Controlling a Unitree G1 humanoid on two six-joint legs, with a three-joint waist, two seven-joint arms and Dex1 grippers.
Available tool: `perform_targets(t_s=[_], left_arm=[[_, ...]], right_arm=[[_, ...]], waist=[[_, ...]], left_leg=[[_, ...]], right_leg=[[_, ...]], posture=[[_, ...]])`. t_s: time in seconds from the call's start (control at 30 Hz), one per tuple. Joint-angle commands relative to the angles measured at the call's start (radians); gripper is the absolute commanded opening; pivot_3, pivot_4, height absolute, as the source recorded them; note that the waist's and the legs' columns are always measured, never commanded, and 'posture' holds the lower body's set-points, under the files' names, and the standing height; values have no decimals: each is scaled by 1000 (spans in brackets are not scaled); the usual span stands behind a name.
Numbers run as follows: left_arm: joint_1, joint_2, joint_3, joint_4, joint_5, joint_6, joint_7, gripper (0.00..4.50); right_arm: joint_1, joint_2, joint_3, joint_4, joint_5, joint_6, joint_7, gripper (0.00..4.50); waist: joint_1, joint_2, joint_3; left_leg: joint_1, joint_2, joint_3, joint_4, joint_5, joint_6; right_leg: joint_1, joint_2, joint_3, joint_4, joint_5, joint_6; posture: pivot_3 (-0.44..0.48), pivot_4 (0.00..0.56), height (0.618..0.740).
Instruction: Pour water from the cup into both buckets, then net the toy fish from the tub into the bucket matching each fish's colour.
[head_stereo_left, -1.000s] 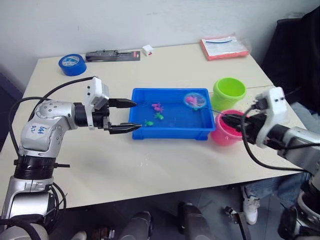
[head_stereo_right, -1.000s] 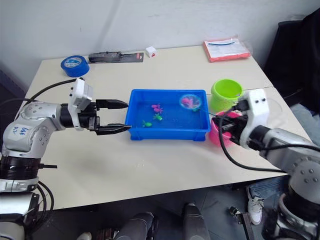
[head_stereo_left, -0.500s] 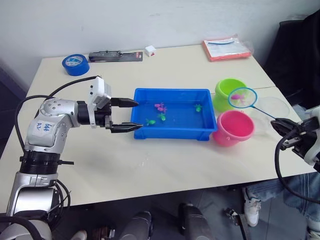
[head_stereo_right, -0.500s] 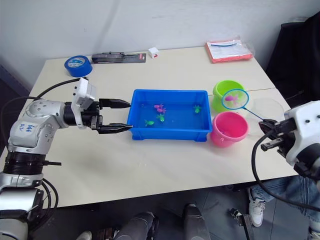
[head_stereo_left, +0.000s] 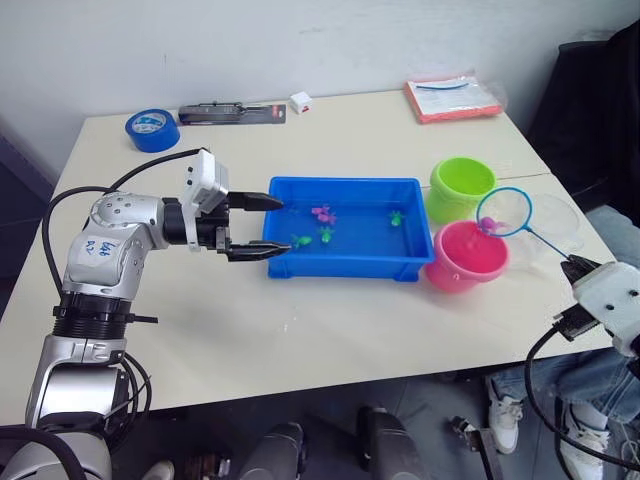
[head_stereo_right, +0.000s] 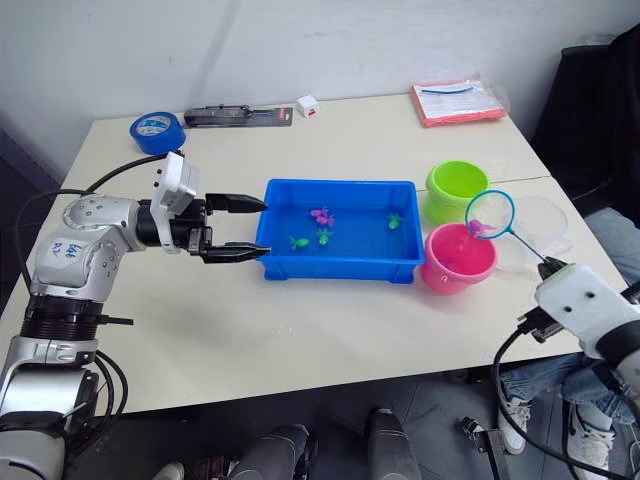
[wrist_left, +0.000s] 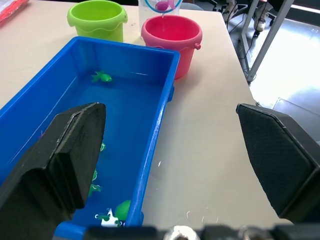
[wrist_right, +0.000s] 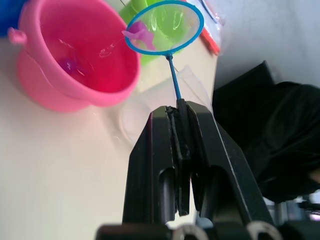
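tub (head_stereo_left: 345, 262): glossy blue plastic
pink bucket (head_stereo_left: 465, 262): shiny smooth plastic
green bucket (head_stereo_left: 460, 187): shiny smooth plastic
net (wrist_right: 165, 27): fine mesh
table (head_stereo_left: 340, 320): matt, smooth

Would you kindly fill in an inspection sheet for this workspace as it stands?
Surface: beige table, water spots near the tub.
Job's things: blue tub holding pink and green fish; green bucket; pink bucket; clear cup; net holding a pink fish.
Clutter: tape roll, black tool, white block, red pouch.
Grippers: left gripper open at the tub's end; right gripper shut on net.
Cables: black, along both arms.
Surroundings: white wall.
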Motion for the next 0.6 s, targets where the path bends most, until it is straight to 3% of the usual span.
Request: perform_targets(t_s=[0.03,0.33,0.6], left_arm=[[-14,1,7,-3,3,-11,-11,4500],[-25,-12,3,8,12,-17,-22,4500],[-16,-15,9,-5,10,-12,-21,4500]], right_arm=[[13,-18,2,25,-158,-155,-24,775],[22,-37,-5,107,-490,-449,-108,775],[11,-18,-33,166,-687,-564,-236,775]], waist=[[0,0,0],[0,0,0],[0,0,0]], left_leg=[[0,0,0,0,0,0],[0,0,0,0,0,0],[0,-1,1,0,0,0]], right_leg=[[0,0,0,0,0,0],[0,1,0,0,0,0],[0,2,1,0,0,0]], posture=[[0,150,740],[0,150,740],[0,150,740]])
